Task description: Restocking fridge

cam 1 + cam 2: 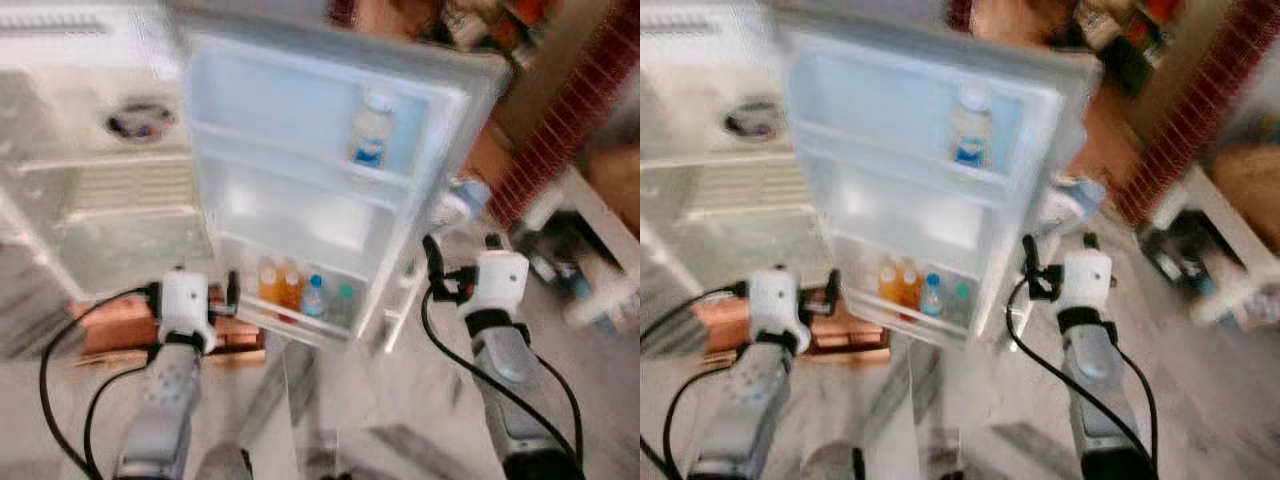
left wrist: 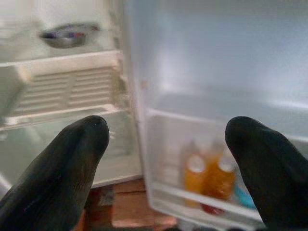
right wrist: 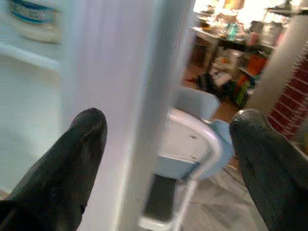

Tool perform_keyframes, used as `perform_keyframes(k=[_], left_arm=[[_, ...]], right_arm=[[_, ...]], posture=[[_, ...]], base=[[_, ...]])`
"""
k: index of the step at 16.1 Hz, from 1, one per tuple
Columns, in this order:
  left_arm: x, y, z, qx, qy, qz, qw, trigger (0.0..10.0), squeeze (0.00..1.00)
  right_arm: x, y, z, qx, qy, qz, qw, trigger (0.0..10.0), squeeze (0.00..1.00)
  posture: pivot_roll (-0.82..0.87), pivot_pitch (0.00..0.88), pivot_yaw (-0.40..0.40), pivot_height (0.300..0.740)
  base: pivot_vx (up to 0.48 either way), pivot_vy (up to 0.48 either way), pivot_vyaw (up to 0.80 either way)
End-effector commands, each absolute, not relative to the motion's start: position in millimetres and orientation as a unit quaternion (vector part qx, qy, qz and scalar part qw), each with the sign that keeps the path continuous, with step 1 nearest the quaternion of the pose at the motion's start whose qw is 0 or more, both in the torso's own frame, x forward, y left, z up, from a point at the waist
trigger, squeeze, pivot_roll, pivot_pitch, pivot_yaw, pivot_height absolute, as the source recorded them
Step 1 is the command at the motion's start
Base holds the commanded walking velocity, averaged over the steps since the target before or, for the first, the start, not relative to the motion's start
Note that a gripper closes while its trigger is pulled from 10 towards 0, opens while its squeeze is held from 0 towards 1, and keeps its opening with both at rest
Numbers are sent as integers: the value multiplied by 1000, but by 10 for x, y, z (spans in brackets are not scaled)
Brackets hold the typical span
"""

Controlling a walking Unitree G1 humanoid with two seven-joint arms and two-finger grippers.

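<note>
Our left gripper (image 2: 166, 159) and right gripper (image 3: 168, 159), both spread and empty, flank the door (image 1: 300, 170) edge; bottles (image 1: 283, 285) fill its bottom shelf.

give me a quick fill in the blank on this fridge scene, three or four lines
1. The fridge door stands ____.
2. On the door's top shelf stands one white ____ with a blue label.
3. The two orange bottles sit on the door's ____ shelf.
4. The left pincer is ____, holding nothing.

Missing words: open; bottle; bottom; open
</note>
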State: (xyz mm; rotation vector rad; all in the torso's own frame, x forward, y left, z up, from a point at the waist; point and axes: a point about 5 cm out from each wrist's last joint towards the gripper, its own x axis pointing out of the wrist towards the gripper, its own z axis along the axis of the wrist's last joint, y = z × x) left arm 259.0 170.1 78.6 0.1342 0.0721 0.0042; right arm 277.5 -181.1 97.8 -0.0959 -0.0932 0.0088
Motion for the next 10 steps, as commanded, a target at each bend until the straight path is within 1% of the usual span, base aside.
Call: perform_keyframes(k=[1,5,10], left_arm=[[2549,1762,734,71,48,11,996,10000,0],[2554,1758,730,73,49,12,996,10000,0],[2544,1766,732,78,50,13,996,10000,0]], right_arm=[[2798,-1758,1026,-47,-56,21,997,10000,0],[2819,-1727,1050,-41,-63,42,996,10000,0],[2842,-1691,1060,-36,-64,65,995,10000,0]], posture=[[156,70,-93,740],[155,72,-93,740],[159,78,-92,740]], base=[[0,-450,800],[0,-428,800],[0,-420,530]])
